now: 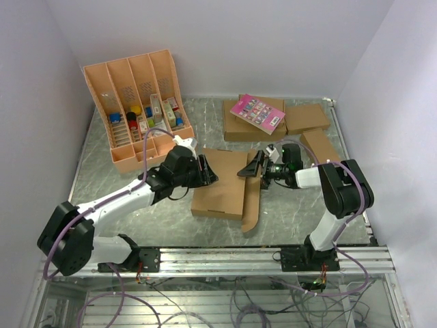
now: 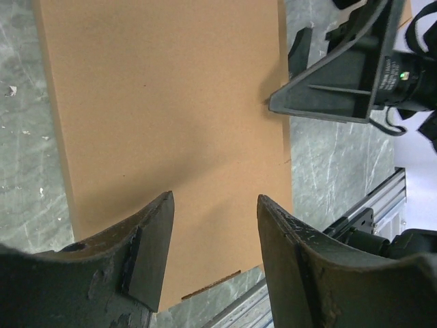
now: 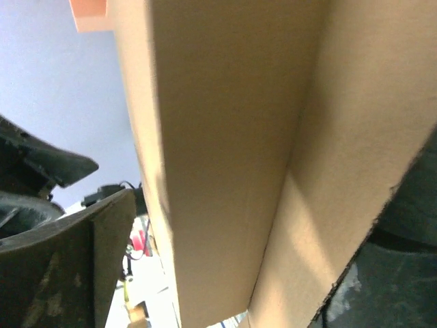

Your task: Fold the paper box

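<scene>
The paper box (image 1: 220, 183) lies flat in the middle of the table, with one long flap (image 1: 251, 205) bent down along its right side. My left gripper (image 1: 207, 171) hovers at the box's left edge. In the left wrist view its fingers (image 2: 153, 239) stand open above the brown panel (image 2: 171, 102) with nothing between them. My right gripper (image 1: 254, 166) is at the box's right edge. In the right wrist view the cardboard (image 3: 225, 157) fills the space between its jaws. The left finger (image 3: 75, 266) stands slightly apart from the cardboard, so the gripper (image 3: 266, 205) is open around it.
An orange-tan compartment tray (image 1: 104, 89) with small items stands at the back left. Flat brown boxes (image 1: 235, 128) lie at the back right, one with a pink card (image 1: 257, 113) on it, and others (image 1: 307, 117) beside it. A metal rail (image 1: 239, 258) runs along the near edge.
</scene>
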Available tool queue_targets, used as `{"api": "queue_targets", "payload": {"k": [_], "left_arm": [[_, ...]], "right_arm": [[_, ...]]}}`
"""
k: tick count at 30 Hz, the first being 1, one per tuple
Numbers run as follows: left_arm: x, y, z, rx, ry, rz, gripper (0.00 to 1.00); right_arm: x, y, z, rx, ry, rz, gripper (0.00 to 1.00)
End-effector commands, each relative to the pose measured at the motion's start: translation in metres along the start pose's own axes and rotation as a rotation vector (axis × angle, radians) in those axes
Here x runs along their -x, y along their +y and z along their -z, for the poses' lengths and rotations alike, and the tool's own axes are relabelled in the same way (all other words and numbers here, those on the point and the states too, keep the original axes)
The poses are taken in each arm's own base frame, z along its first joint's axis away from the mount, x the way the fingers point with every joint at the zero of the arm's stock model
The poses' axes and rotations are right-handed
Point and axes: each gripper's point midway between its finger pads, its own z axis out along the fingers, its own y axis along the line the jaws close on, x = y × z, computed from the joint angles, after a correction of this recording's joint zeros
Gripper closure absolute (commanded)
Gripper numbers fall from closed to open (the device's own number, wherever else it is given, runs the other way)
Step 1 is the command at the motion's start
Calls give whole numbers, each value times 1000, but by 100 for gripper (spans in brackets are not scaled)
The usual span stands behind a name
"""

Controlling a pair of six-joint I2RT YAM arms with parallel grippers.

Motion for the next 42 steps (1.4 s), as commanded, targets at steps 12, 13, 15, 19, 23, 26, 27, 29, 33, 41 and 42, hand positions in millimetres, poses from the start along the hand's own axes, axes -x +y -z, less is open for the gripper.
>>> {"api": "queue_targets", "payload": {"k": [12,13,15,19,23,26,27,29,33,41,42], "left_arm": [[3,1,-11,35,37,-95,38],[5,-1,-9,30,29,-101,38],[11,-5,-5,17,9,-112,37],[21,-14,6,-19,-45,-133,37],[30,-19,21,-64,-131,-150,36],[36,-23,36,-117,-212,-165,35],[36,-24,41,-136,-237,-174,34],[37,-24,52,-178,-297,-189,32],[34,-23,69,-236,-364,-173,3],[23,-15,93,-263,-395,-141,2],[21,-13,96,-258,-392,-141,2]], "right_arm": [[13,-31,40,-323,-3,169,0],[13,-33,45,-336,-1,160,0],[15,-35,57,-340,-9,128,0],[23,-28,79,-314,-35,122,0],[29,-8,97,-257,-60,200,1],[35,16,107,-208,-69,372,1],[36,27,111,-184,-71,448,1],[41,50,121,-150,-78,632,1],[39,86,136,-58,-64,1028,0],[-1,123,151,170,55,1417,0],[-12,122,151,202,112,1500,1]]}}
